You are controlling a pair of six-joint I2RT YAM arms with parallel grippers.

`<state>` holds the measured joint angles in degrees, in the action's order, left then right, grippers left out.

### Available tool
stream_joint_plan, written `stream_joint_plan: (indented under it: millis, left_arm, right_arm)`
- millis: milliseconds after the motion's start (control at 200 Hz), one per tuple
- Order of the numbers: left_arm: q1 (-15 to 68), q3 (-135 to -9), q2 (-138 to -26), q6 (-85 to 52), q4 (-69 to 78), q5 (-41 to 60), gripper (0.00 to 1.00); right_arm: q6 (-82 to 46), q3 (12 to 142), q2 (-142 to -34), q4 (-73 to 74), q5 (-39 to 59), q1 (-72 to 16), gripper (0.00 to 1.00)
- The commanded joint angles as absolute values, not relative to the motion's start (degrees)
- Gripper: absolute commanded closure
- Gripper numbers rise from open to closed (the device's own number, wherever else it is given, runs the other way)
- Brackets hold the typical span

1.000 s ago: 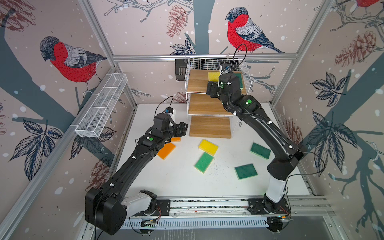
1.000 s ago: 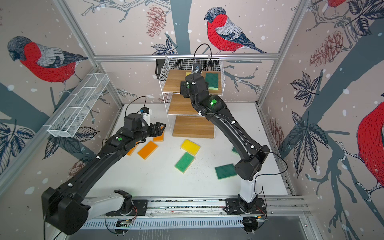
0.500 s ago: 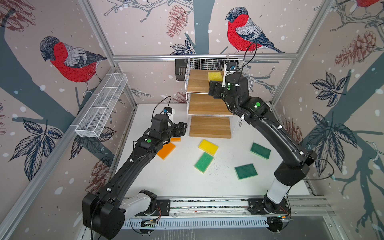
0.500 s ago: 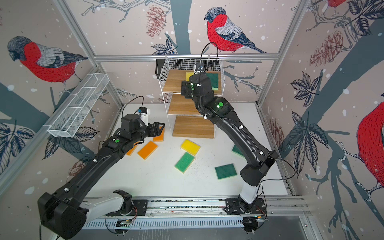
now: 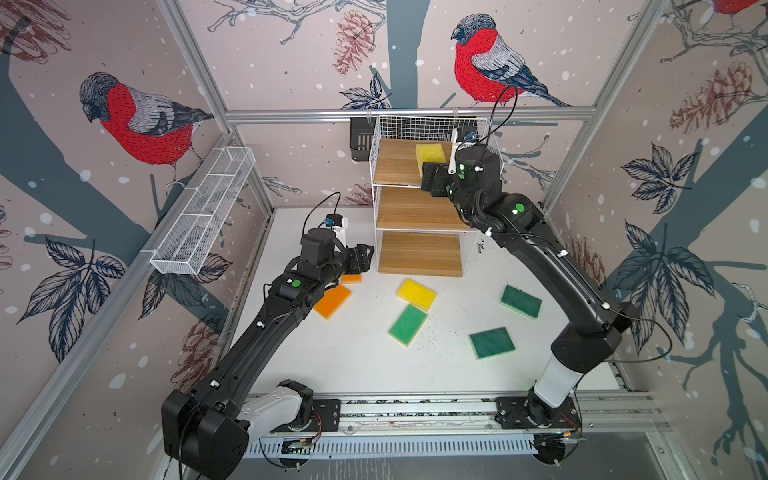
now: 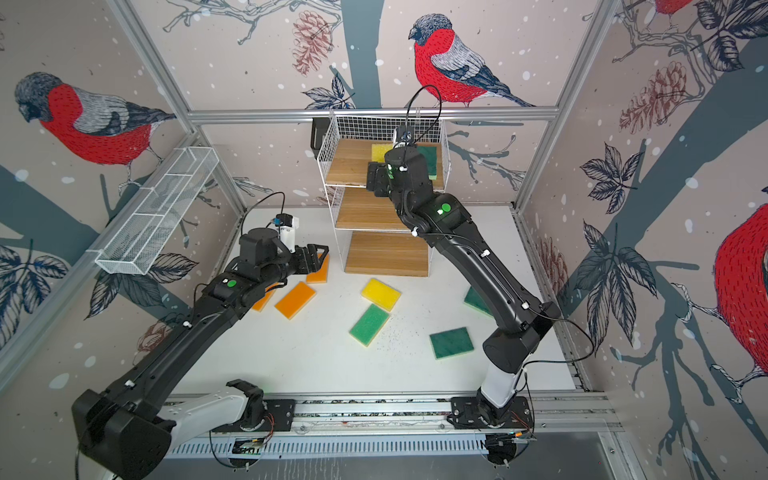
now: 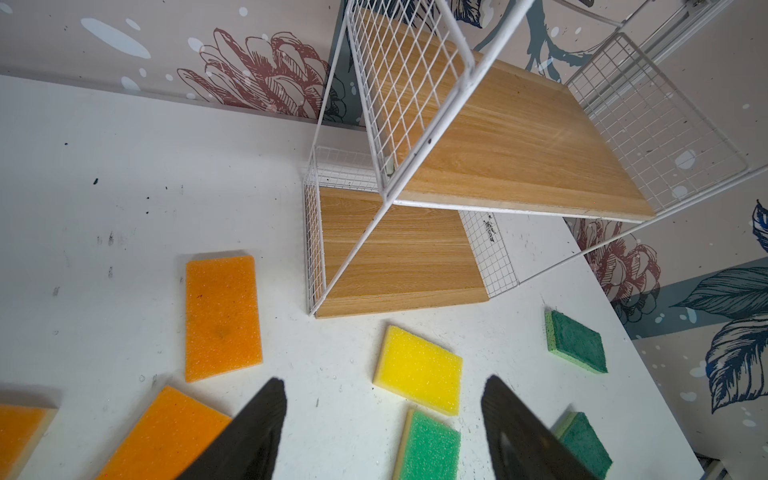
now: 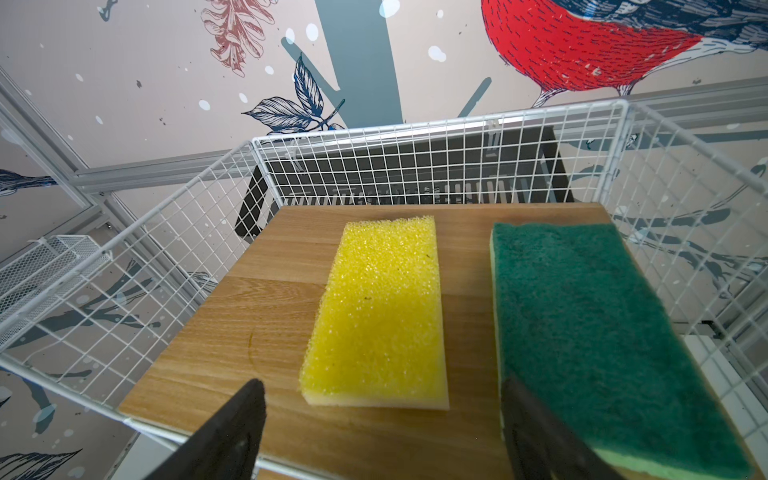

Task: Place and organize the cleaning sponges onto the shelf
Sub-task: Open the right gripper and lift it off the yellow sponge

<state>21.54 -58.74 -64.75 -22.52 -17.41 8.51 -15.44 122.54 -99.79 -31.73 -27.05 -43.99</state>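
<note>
Sponges lie in two places. The shelf (image 5: 415, 208) stands at the middle of the back edge of the worktop (image 5: 353, 361). On its top board the top yellow sponge (image 8: 378, 316) and the top green sponge (image 8: 590, 332) lie flat, side by side, with a gap between them. The right gripper (image 8: 382, 384) hangs at the front edge of that board. Its jaws are wide and hold nothing. The right arm (image 5: 473, 170) reaches across the right side of the two upper boards and covers part of them.

The left gripper (image 7: 384, 382) hangs above the worktop, just left of the bottom board, close to the shelf's wire side wall. Its jaws are wide too and hold nothing. Three orange sponges (image 7: 222, 316) lie by it, toward the left edge. A yellow sponge (image 5: 417, 294) and a light green sponge (image 5: 408, 324) lie close together in front of the shelf. Two dark green sponges (image 5: 491, 343) lie toward the right edge. A white mesh trough (image 5: 203, 212) hangs on the left wall, and a black basket (image 5: 360, 139) hangs behind the shelf.

In a top view the right arm hides the top green sponge, but the right wrist view shows most of it. The left wrist view shows all three orange sponges; in a top view the left arm (image 5: 291, 299) covers the third.
</note>
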Motion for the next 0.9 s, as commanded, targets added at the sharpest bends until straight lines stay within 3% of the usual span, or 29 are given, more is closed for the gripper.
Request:
stream_joint_plan:
  millis: [0, 896]
  left_arm:
    - [21.5, -58.8, -64.5, -22.3, -17.6, 7.8, 0.25]
    - [21.1, -58.3, -64.2, -21.9, -17.2, 7.6, 0.25]
  right_arm:
    - [-16.9, 122.5, -99.8, -30.8, -26.0, -43.6, 0.12]
    - [-20.2, 123.5, -102.6, -31.2, -19.4, -41.7, 0.14]
